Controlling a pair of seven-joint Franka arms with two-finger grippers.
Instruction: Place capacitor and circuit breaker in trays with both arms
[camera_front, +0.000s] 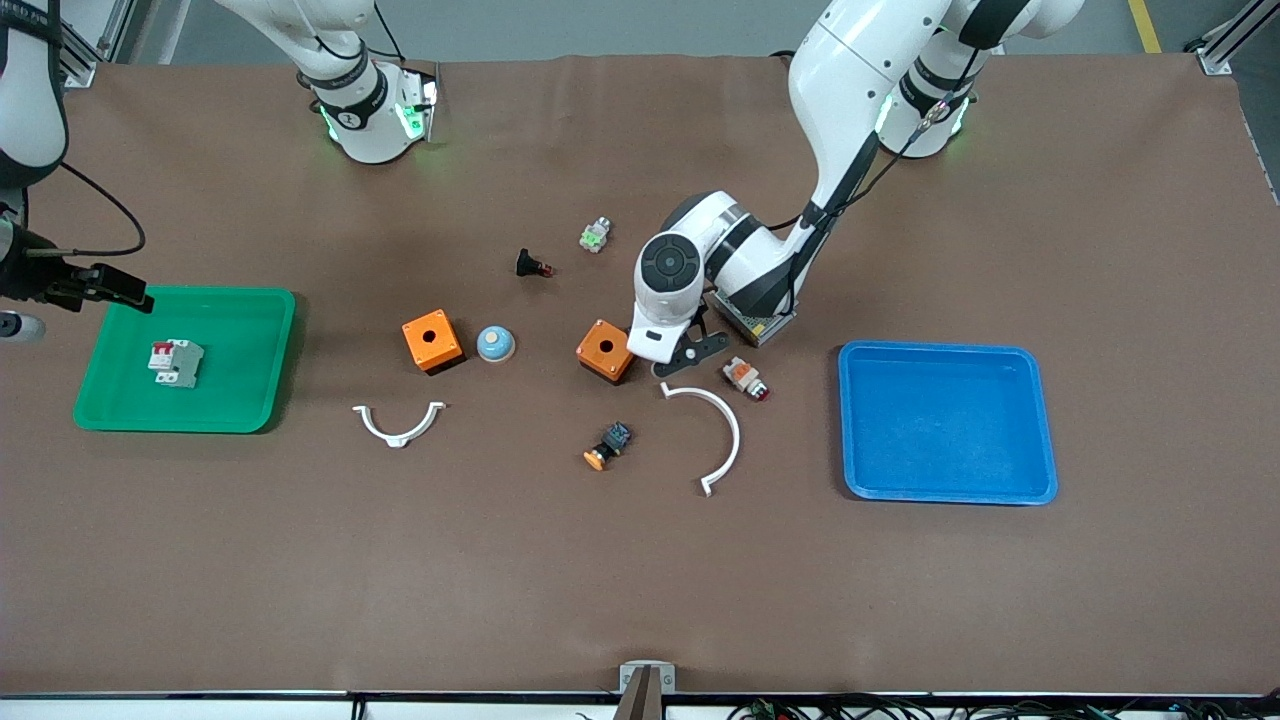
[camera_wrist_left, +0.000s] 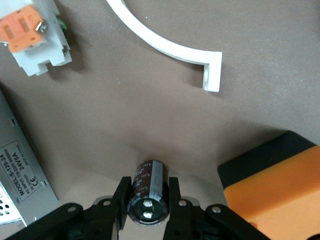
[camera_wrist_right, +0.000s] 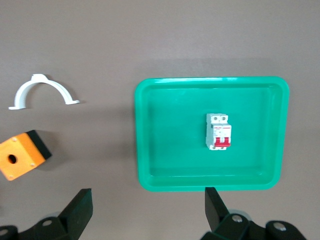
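Capacitor (camera_wrist_left: 148, 191) in left gripper (camera_wrist_left: 148, 206), lettering unreadable

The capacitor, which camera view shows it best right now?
The left wrist view: the capacitor fills the foreground, between the fingers of the left end effector, its two terminals visible. In the front view the left arm hides it, beside the orange box. The right wrist view shows only the circuit breaker in the green tray.

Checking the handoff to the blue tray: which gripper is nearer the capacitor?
Left: the left gripper is shut on the capacitor; the right gripper hangs open above the green tray's edge.
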